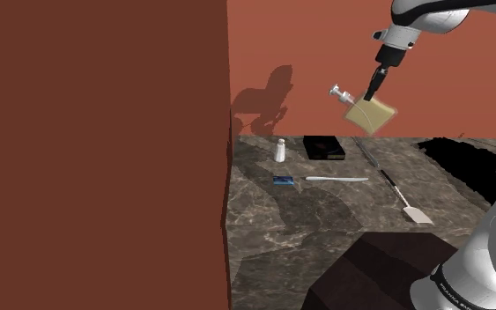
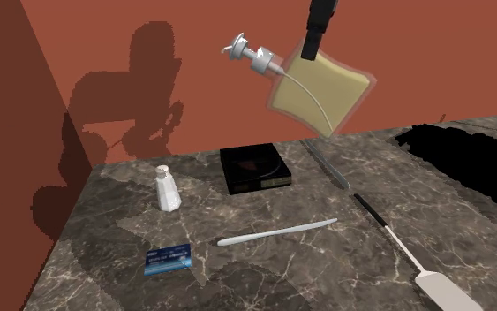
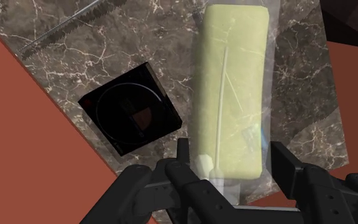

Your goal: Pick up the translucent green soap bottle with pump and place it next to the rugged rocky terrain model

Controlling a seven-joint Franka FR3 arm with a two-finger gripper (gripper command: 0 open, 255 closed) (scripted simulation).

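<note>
Bottle [image 2: 321,88], yellowish-green, hangs tilted at upper right of the frame, pump pointing upper left, gripper [image 2: 313,46] fingers clasping it near the pump end, held high above the counter [image 2: 282,274], I judge, to clear the clutter around the black block [image 2: 255,170].

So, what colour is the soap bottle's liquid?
Pale yellow-green; the soap bottle shows best in the wrist view.

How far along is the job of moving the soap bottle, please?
Done: the pincer clasps the pale yellow-green soap bottle, raised and tilted above the marble counter. In hand: the carry. Left: setting it down; which thing is the terrain model, I cannot tell.
</note>
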